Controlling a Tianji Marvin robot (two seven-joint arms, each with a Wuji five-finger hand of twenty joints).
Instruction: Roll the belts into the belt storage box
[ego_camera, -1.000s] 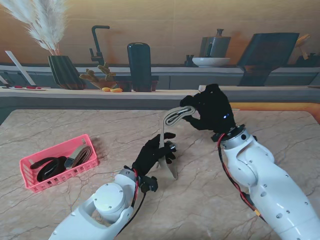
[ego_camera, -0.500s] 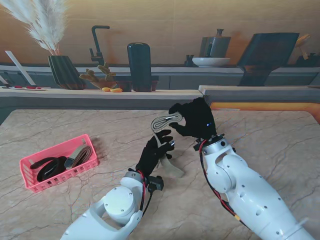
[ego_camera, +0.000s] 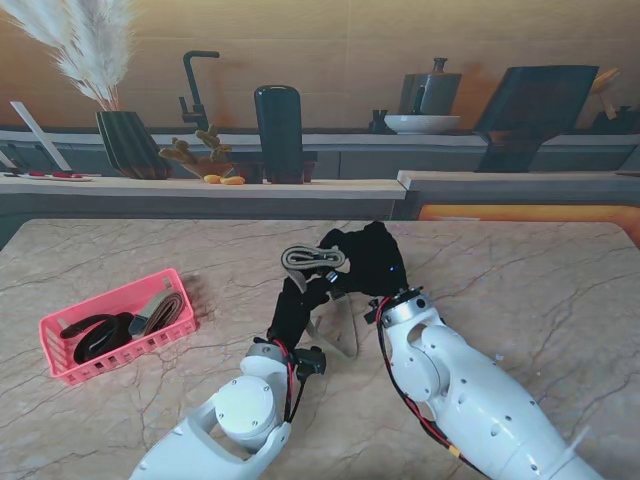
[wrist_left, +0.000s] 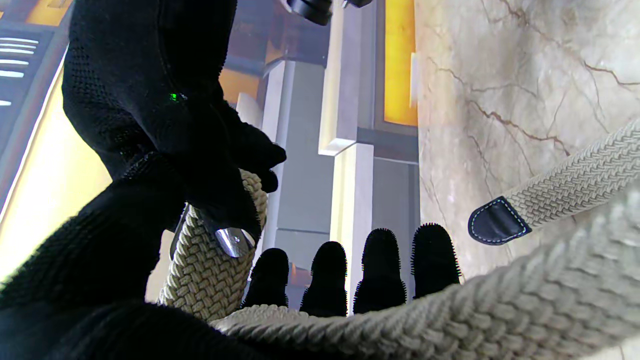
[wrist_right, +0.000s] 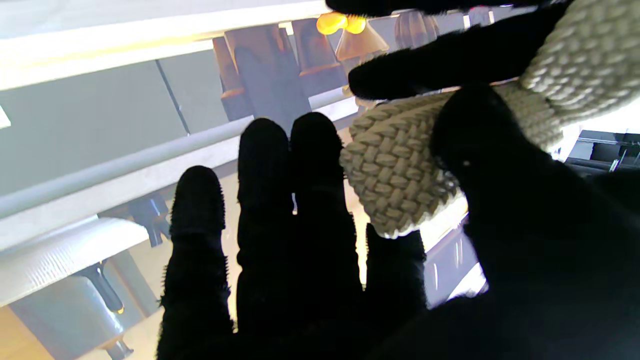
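Beige woven belt (ego_camera: 312, 258) lifted off the marble surface (ego_camera: 560, 270) at mid-table, coiled end clamped in the right hand (ego_camera: 368, 262), loose strap draped over the open left hand (ego_camera: 296, 310), pink storage box (ego_camera: 62, 366) with rolled belts (ego_camera: 100, 334) well apart, far left.

A beige marble tabletop (ego_camera: 520, 270) with dark veins carries a pink basket (ego_camera: 118, 325) on its left side, dark rolled belts (ego_camera: 100, 335) inside.
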